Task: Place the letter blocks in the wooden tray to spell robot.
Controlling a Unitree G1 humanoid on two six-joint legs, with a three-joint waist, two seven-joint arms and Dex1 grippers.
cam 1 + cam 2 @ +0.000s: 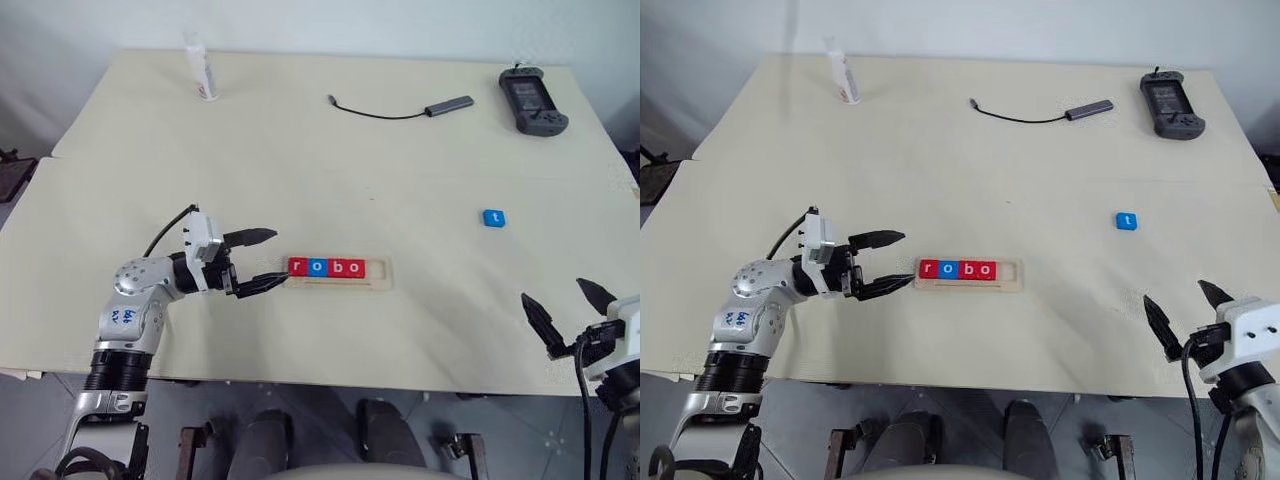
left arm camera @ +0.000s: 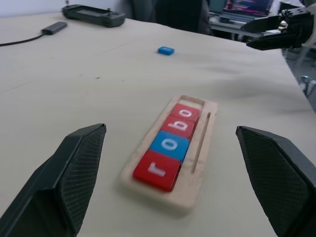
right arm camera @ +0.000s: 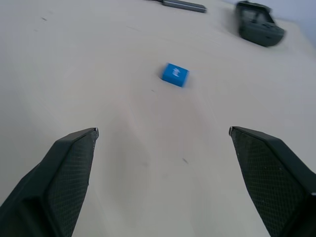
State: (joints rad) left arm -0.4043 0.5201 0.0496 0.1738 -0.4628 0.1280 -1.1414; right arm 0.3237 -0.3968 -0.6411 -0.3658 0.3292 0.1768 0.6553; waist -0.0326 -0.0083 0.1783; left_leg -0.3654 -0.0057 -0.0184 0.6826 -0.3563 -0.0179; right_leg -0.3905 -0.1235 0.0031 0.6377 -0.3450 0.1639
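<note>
Wooden tray (image 1: 337,272): we see it near the desk's (image 1: 300,150) near-left middle, holding four letter blocks (image 1: 326,267) reading r, o, b, o; the right-hand slot stays bare.
Blue t block (image 1: 492,218): alone, right of the tray and farther back.
Left gripper (image 1: 268,258): fingers spread, holding nothing, just left of the tray.
Right gripper (image 1: 569,311): fingers wide apart, empty, at the desk's near-right edge.

The left arm (image 1: 130,320) is silver-grey metal with rounded joints, a ribbed black collar and blue handwritten marks on one housing. A black cable loops from its white wrist block. Both grippers carry black, pointed, mesh-textured fingers (image 2: 74,173). Black cables hang beside the white right wrist (image 1: 1250,330).
</note>
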